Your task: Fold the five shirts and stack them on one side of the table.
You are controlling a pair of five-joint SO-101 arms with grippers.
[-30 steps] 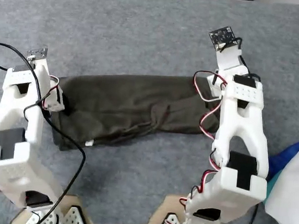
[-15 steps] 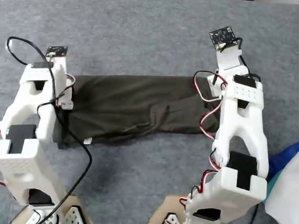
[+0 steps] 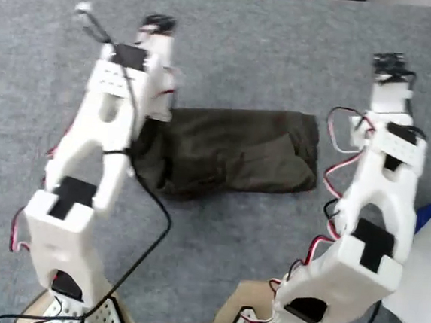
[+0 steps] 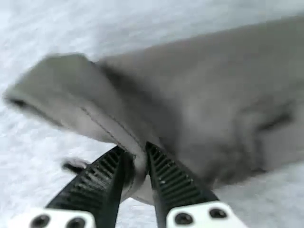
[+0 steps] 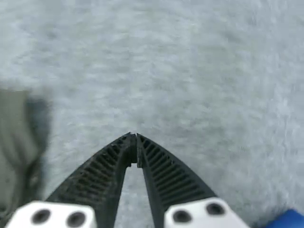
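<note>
From above, counting one dark olive shirt [image 3: 235, 152] on the grey table [image 3: 233, 50] between two arms, plus one blue-and-white cloth pile [image 3: 427, 263] at the right edge. At the left wrist, seeing the left gripper [image 4: 135, 161] nearly closed, pinching a fold of the shirt's edge, the rest spreading beyond the tips. At the right wrist, finding the right gripper [image 5: 137, 145] pressed together, empty, over bare table, shirt lying apart to one side.

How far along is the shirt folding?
Done: the dark olive fabric shirt lies in a narrow band on the grey table cover. In hand: the left gripper is shut on one end, raised over the band; the right gripper is shut, empty, beside the other end. Left: finishing this fold, plus the blue and white cloth at the table edge, probably more shirts.
</note>
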